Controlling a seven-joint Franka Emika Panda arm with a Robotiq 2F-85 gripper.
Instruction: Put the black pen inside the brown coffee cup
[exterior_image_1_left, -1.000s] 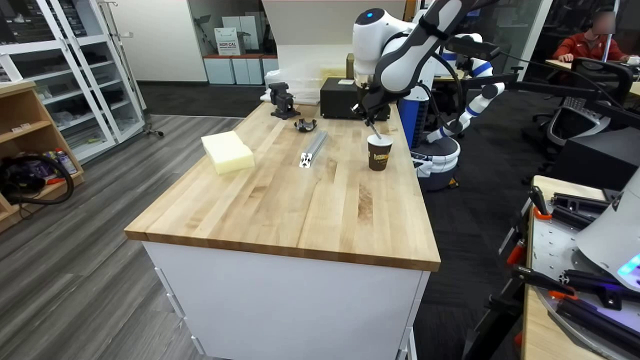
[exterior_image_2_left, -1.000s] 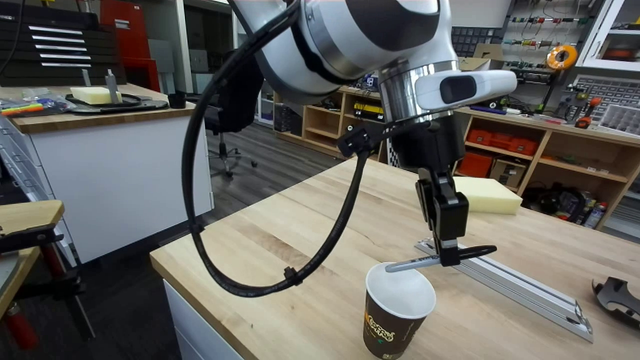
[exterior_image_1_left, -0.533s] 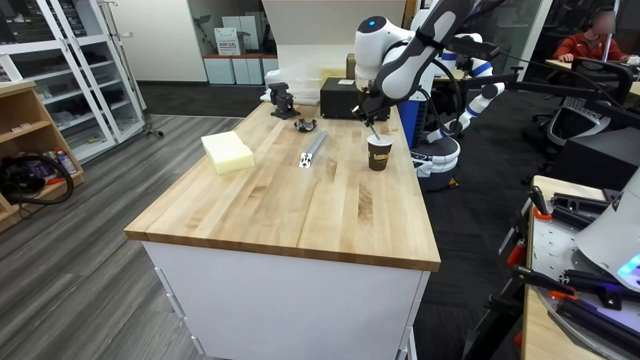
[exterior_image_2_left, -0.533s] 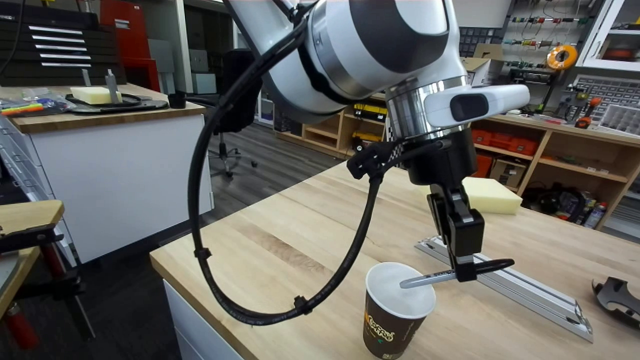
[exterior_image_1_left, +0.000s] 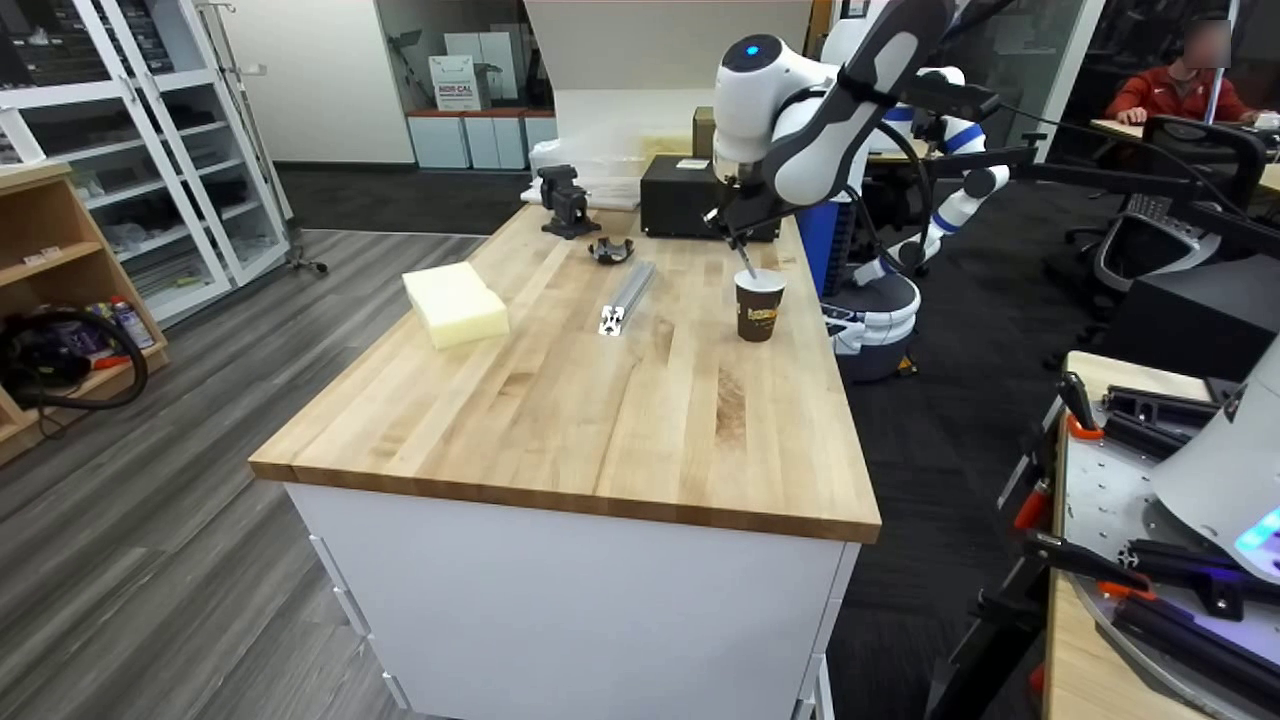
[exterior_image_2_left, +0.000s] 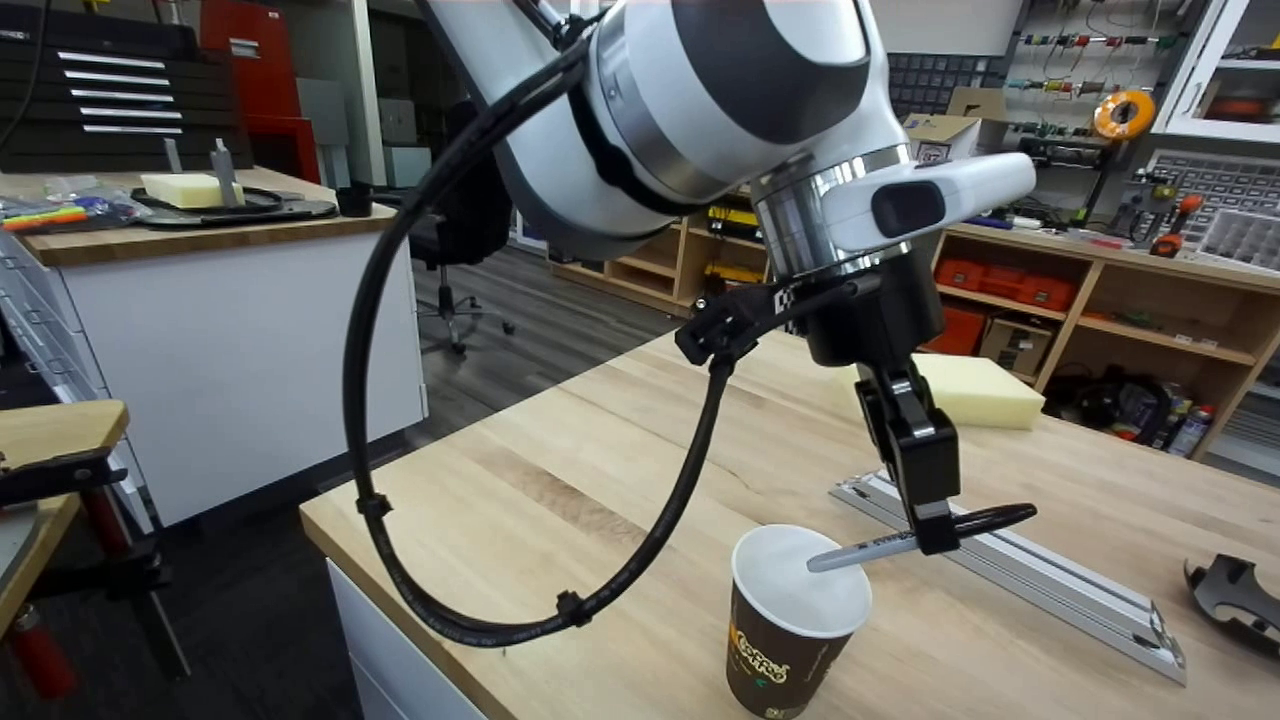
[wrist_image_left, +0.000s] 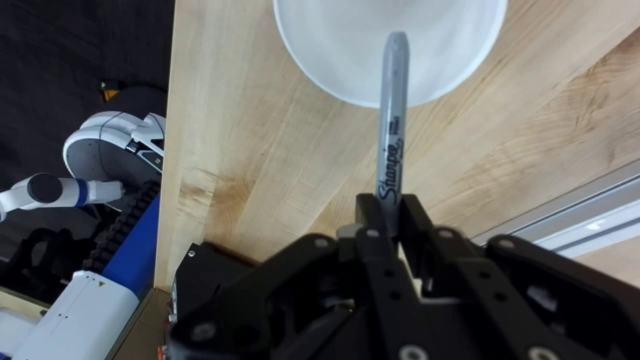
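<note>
The black pen has a grey barrel and a black cap. My gripper is shut on it near the middle, and the pen is tilted with its grey end pointing down toward the cup. The brown coffee cup stands upright on the table, its white mouth open. In the wrist view the pen sits between the fingertips of the gripper, its end overlapping the mouth of the cup. The cup also shows below the pen in an exterior view. I cannot tell whether the pen's end is below the rim.
A silvery metal rail lies on the table beside the cup. A pale foam block, a black curved bracket, a black mount and a black box are also on the table. The cup is near one table edge.
My gripper has moved a little sideways with the pen over the last second. The pen is now tilted slightly more steeply. The cup has not moved.
</note>
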